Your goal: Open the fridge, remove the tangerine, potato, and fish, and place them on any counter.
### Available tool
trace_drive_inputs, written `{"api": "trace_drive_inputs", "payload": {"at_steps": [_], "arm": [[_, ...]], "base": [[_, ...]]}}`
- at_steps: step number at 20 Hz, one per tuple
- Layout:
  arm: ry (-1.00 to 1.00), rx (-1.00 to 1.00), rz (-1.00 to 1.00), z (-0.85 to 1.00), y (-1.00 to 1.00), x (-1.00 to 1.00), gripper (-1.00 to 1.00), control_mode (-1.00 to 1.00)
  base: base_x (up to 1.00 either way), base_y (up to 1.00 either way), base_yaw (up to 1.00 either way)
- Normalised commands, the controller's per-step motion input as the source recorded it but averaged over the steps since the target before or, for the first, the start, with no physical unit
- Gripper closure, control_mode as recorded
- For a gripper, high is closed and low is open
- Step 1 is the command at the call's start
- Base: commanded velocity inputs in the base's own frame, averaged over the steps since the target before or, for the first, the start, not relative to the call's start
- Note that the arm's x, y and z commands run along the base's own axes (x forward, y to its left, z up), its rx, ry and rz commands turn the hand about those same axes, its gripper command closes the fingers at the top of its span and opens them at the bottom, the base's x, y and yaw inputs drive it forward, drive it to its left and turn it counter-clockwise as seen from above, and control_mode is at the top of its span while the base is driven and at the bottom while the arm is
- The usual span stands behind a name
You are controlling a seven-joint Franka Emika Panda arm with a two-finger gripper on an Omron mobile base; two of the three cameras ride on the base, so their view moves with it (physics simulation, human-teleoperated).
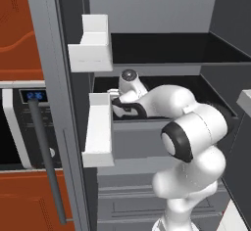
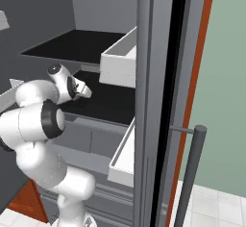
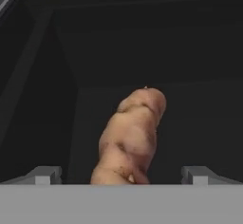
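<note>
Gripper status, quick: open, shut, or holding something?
Gripper: open, holding nothing; the potato lies between its fingertips, not gripped.

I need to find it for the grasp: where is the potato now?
In the hand view, the potato lies on the dark fridge shelf, between the open gripper fingertips.

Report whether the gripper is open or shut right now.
Open. In the hand view the gripper has its fingertips far apart, with the potato lying between them, ungripped.
</note>
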Motion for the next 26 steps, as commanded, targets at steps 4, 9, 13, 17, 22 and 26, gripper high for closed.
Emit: {"api": "trace_drive_inputs", "payload": {"at_steps": [4, 9, 13, 17, 22, 26], "arm": [[0.01, 0.00, -0.02, -0.43, 0.00, 0.24, -1.00, -1.00], [0.00, 0.00, -0.01, -0.31, 0.00, 0.11, 1.00, -1.00], [-0.05, 0.00, 0.00, -0.12, -0.12, -0.29, 1.00, -1.00], [-0.10, 0.01, 0.00, -0.01, -0.28, -0.74, 1.00, -1.00], [-0.17, 0.07, 0.00, 0.07, -0.57, -0.99, 1.00, -1.00], [-0.16, 0.12, 0.08, 0.74, -0.56, -1.00, 1.00, -1.00]], "base": [[0.00, 0.00, 0.00], [0.00, 0.00, 0.00], [0.00, 0.00, 0.00], [0.00, 0.00, 0.00], [0.00, 0.00, 0.00], [0.00, 0.00, 0.00]]}}
